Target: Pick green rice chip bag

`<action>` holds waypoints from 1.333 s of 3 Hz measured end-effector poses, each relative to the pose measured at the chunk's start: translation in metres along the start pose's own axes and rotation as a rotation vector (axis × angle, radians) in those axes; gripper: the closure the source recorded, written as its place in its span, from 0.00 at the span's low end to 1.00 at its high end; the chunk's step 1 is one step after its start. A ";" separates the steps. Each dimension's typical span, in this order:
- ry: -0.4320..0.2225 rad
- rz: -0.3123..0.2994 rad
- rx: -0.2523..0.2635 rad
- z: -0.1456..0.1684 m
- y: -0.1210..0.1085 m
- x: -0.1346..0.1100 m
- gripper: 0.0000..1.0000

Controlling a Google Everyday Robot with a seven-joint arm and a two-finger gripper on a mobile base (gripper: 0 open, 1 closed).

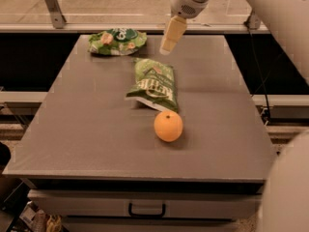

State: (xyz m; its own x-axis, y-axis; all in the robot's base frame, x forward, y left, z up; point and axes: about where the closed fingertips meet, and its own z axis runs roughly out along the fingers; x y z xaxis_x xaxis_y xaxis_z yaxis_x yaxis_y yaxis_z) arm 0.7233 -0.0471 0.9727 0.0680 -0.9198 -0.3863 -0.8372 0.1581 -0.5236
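Green rice chip bag [117, 41] lies flat at the far left of the grey table [87, 134], close to its back edge. The gripper [165, 48] hangs to the bag's right, apart from it and raised off the tabletop. How far it is open cannot be told, and nothing shows in its hold.

Bag: light green, glossy, crinkled, with a dark green logo and tan chip pictures. Its long axis runs left to right, along the table's back edge.

Nearer the camera: a darker green chip bag [154, 83], then an orange [168, 125].
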 end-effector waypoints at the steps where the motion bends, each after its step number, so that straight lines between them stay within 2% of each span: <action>1: -0.027 -0.012 -0.047 0.043 -0.001 -0.031 0.00; 2: -0.069 -0.010 -0.097 0.081 0.000 -0.059 0.00; 3: -0.104 0.001 -0.118 0.109 -0.004 -0.078 0.00; 4: -0.142 0.030 -0.115 0.131 -0.014 -0.083 0.00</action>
State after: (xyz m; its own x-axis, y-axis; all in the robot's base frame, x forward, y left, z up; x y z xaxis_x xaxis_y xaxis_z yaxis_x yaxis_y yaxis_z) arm 0.8008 0.0741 0.9129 0.1107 -0.8542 -0.5079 -0.8959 0.1354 -0.4231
